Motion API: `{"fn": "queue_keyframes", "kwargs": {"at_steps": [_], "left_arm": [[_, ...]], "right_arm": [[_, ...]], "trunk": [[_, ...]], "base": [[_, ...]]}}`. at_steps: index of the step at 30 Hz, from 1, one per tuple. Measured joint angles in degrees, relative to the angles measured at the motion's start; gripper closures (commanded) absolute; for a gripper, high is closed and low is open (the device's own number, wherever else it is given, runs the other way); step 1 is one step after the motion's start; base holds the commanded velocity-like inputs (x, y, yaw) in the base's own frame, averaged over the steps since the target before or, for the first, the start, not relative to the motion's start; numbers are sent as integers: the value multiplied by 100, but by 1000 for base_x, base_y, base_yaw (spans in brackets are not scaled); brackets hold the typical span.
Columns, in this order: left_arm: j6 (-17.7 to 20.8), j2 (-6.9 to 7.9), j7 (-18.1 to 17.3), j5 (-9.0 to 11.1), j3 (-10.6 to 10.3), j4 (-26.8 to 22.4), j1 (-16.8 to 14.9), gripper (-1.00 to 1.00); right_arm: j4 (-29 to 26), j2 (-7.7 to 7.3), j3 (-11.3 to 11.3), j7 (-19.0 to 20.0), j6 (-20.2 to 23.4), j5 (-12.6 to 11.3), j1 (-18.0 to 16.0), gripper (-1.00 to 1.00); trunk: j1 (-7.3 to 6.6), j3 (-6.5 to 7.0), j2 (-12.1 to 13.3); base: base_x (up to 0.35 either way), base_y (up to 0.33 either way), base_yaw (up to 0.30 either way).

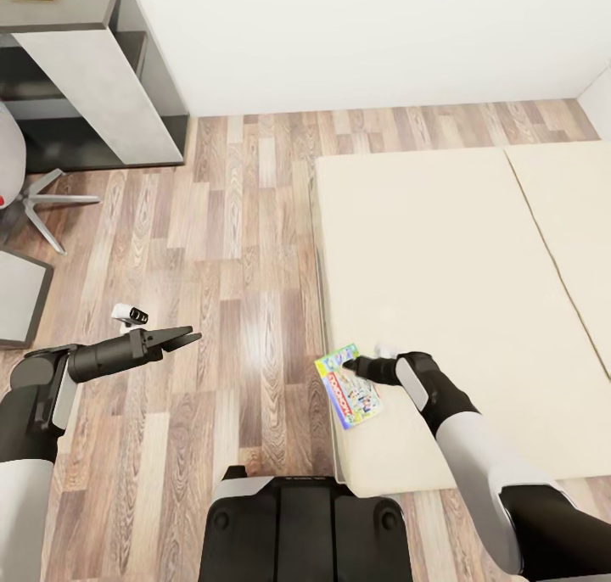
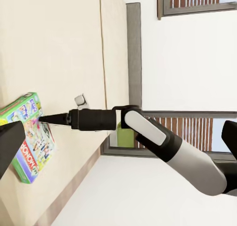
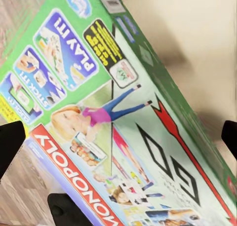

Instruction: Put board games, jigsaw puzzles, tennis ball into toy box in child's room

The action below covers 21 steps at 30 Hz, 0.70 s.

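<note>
Open wood floor [image 1: 229,251] between my arms, bed [image 1: 441,277] edge blocks right, table [image 1: 102,81] far left

We see a green Monopoly board game [image 3: 123,122] up close, lying on the beige bed [image 3: 197,33], dark fingertips [image 3: 11,144] flanking it

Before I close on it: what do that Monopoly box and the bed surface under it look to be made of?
Monopoly box: looks like printed cardboard with a slightly glossy finish, given the sharp folded edges and full-colour artwork. Mattress: plain beige with a matte, fabric-like look and a seam between two sections; being a render, no weave shows.
</note>
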Motion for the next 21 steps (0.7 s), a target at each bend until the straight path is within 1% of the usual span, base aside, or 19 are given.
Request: {"fn": "queue_keyframes", "kwargs": {"at_steps": [6,21], "left_arm": [[-3,5,0,0,7,7,3,-100],[-3,8,0,-3,14,23,15,-100]], "right_arm": [[-350,-24,-5,-7,20,-7,48,-100],[-452,-41,-14,-4,26,-27,114,-100]], "trunk": [[0,53,0],[0,193,0]], "base": [[0,0,0],[0,0,0]]}}
